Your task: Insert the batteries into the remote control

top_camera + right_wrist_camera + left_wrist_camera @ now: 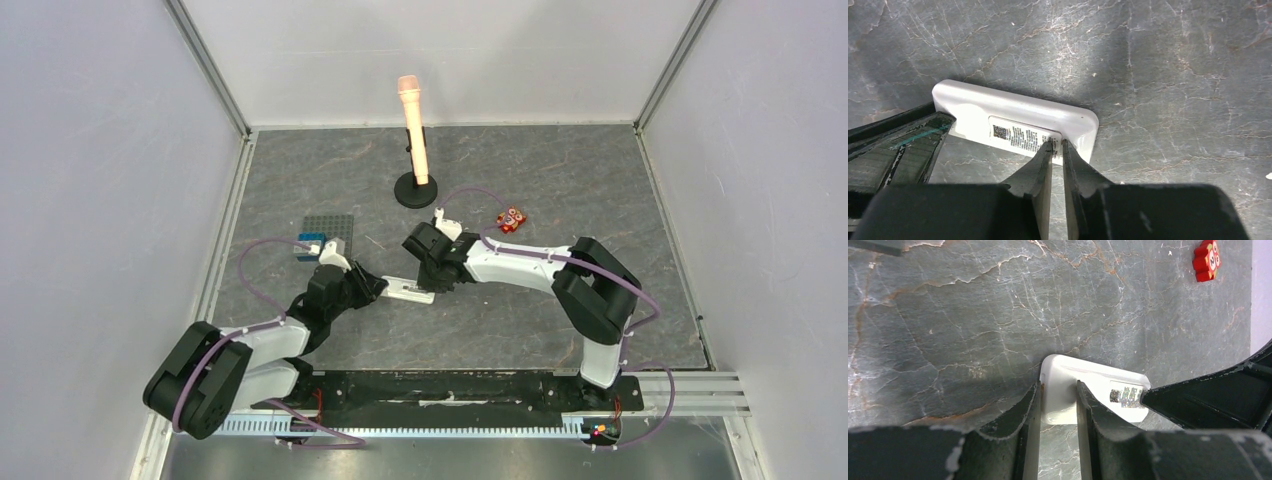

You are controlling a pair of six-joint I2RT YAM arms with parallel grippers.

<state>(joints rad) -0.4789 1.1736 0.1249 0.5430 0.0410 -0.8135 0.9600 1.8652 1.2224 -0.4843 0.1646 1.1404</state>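
Grey counter [560, 180] is carrying the remote control [410, 291] back-up near centre. I am seeing the left end effector [1059, 387] clamping one end and the right end effector [1057, 145] standing barely parted, tips touching the label [1020, 136].

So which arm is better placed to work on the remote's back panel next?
Probably right: the right gripper, tips slightly parted, sits on the remote's labelled back, while the left gripper clamps its end.

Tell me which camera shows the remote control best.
The right wrist view: the remote control shows almost whole and close, its label readable as print, one end hidden. The left wrist view shows it half covered; the top view shows only a small white strip.
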